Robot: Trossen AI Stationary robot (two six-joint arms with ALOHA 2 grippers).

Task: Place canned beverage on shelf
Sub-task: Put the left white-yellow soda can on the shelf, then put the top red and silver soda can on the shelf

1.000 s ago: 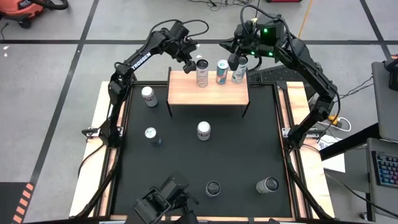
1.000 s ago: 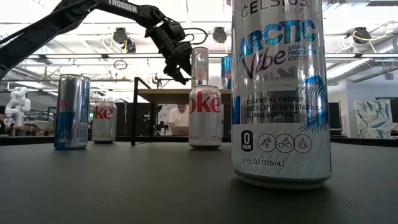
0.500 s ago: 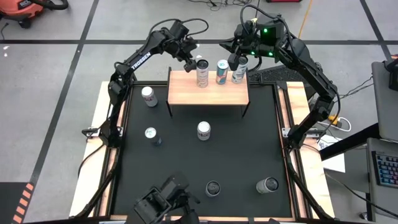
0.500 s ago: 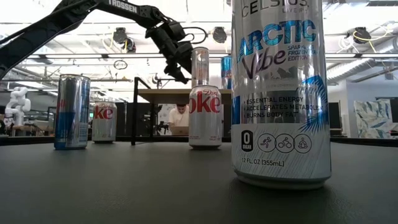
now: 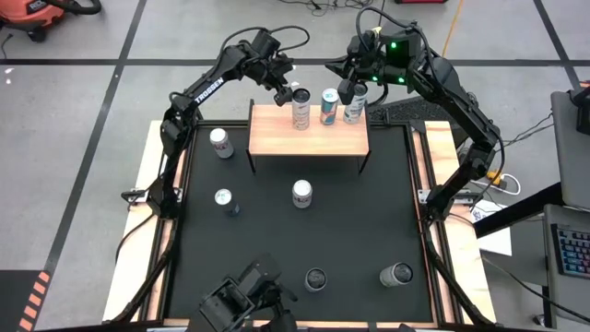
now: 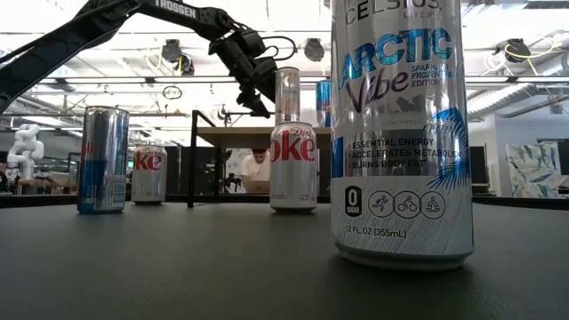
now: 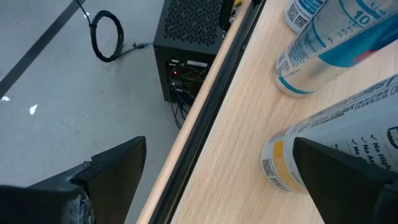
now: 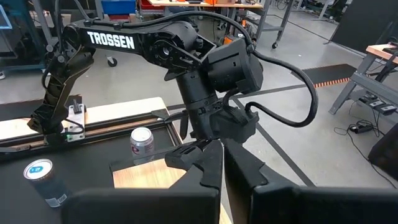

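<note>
Left gripper (image 5: 284,86) spread apart beside leftmost of 3 cans (image 5: 300,108) on shelf (image 5: 277,136), right gripper (image 5: 348,89) closed.

My left arm (image 6: 107,22) carries "TROSSEN" in white along its link, readable in the high, low and right wrist views. Well in front of my left gripper (image 6: 258,84), nearest the low camera, the tall Celsius can (image 6: 400,133) reads "CELSIUS LIVE FIT", "ARCTIC Vibe", "ESSENTIAL ENERGY", "ACCELERATES METABOLISM", "BURNS BODY FAT", "0 SUGAR" and "12 FL OZ (355mL)". Below that gripper, the Diet Coke can (image 6: 292,167) on the counter shows "Diet" and "oke"; another Coke can (image 6: 148,173) farther off shows "oke". Print on the shelf cans beside my gripper is too small to read.
</note>
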